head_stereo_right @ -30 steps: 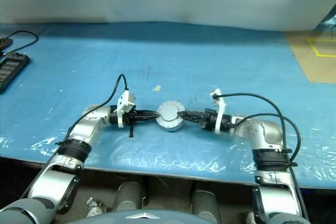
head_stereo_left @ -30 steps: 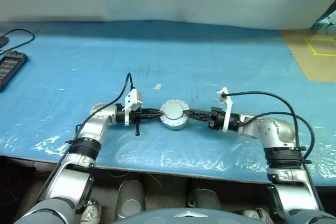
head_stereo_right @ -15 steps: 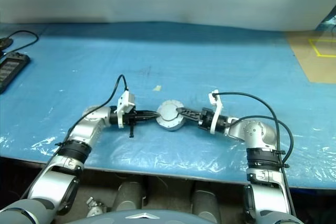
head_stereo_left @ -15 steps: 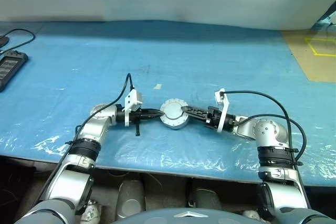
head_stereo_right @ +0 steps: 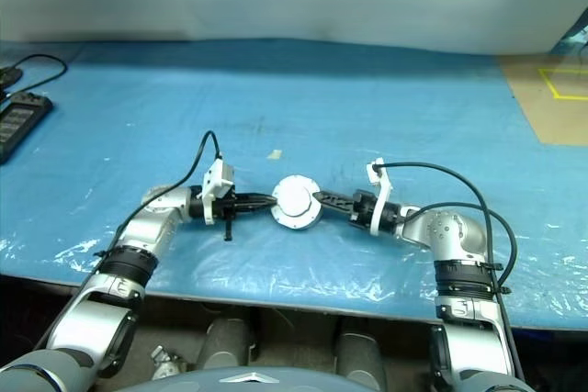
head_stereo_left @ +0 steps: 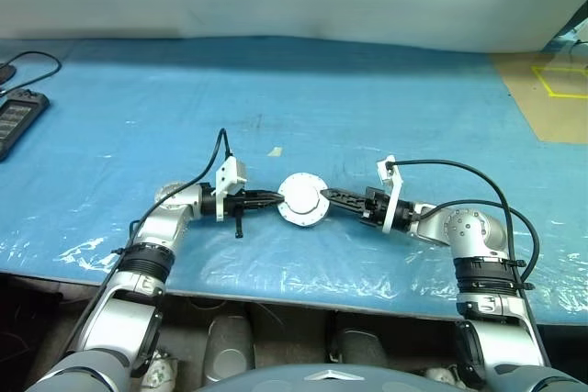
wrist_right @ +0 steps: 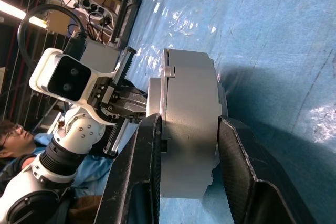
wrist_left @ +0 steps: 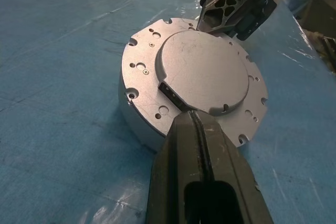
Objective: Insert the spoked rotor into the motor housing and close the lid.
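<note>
Reaching in level from both sides: right gripper [wrist_right: 184, 145] grasps the motor housing [head_stereo_left: 303, 201]; left gripper [wrist_left: 195, 119], clenched, touches the lid [wrist_left: 203, 72].

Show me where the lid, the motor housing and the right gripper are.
lid [wrist_left: 202, 72]: left wrist view, middle of smooth top face.
motor housing [wrist_left: 137, 121]: left wrist view, side wall.
right gripper [wrist_right: 186, 129]: right wrist view, midway between fingertips.

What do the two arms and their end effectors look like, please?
Both arms have silver-grey metal shells with black ribbed bands at the joints. Each wrist carries a white bracket with a small camera, and a black cable loops from it back along the arm. The left end effector and the right end effector each have two black fingers; the right one's fingers show triangular cut-outs.
</note>
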Controlling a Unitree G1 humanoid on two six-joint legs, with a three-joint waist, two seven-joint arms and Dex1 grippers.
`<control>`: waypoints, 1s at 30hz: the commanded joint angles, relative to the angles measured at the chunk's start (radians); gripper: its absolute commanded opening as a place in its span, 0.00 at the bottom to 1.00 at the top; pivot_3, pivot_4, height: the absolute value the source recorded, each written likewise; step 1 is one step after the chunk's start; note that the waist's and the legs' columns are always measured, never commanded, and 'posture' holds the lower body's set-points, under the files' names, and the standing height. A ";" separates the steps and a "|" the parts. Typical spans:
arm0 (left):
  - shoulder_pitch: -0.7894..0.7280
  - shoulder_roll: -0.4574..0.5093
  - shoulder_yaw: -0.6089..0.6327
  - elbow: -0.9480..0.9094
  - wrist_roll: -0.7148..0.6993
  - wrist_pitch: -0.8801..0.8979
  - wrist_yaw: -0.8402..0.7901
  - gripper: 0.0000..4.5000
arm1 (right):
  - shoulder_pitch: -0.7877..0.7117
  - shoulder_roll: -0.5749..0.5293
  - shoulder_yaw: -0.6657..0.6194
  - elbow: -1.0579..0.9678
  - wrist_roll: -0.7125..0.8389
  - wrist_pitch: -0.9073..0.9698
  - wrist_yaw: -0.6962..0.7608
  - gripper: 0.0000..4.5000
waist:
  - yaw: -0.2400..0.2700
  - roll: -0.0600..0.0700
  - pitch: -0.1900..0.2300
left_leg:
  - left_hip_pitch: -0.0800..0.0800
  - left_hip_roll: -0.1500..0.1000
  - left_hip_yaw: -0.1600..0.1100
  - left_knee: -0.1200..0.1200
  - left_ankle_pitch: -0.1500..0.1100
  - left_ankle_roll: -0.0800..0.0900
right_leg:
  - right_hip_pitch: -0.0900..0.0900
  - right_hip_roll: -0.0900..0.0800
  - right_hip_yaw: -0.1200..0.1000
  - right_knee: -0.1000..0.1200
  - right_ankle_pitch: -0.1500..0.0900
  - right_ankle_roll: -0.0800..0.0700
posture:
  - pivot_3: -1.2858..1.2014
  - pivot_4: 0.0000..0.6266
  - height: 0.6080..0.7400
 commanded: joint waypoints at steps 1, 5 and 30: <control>-0.021 -0.005 0.020 0.037 0.010 0.011 0.062 0.00 | -0.007 0.019 -0.007 -0.005 0.020 0.004 -0.014 0.26 | 0.000 0.000 0.000 | 0.000 0.000 0.000 0.000 0.000 0.000 | 0.000 0.000 0.000 0.000 0.000 0.000 | 0.52 0.24 1.00; -0.072 -0.011 0.114 0.074 -0.061 0.099 0.143 0.00 | -0.055 0.072 -0.130 0.046 0.090 0.040 -0.079 0.26 | -0.005 0.000 0.000 | 0.000 0.000 0.000 0.000 0.000 0.000 | -0.001 0.000 0.000 0.001 0.000 0.000 | 0.52 0.24 1.00; -0.101 -0.197 0.444 -0.280 -0.702 0.933 0.540 0.90 | -0.287 0.313 -0.491 0.022 0.551 -0.117 -0.588 0.26 | -0.008 0.000 0.001 | -0.026 0.000 0.000 0.004 0.002 0.001 | -0.027 0.001 -0.002 0.008 0.002 0.003 | 0.52 0.24 1.00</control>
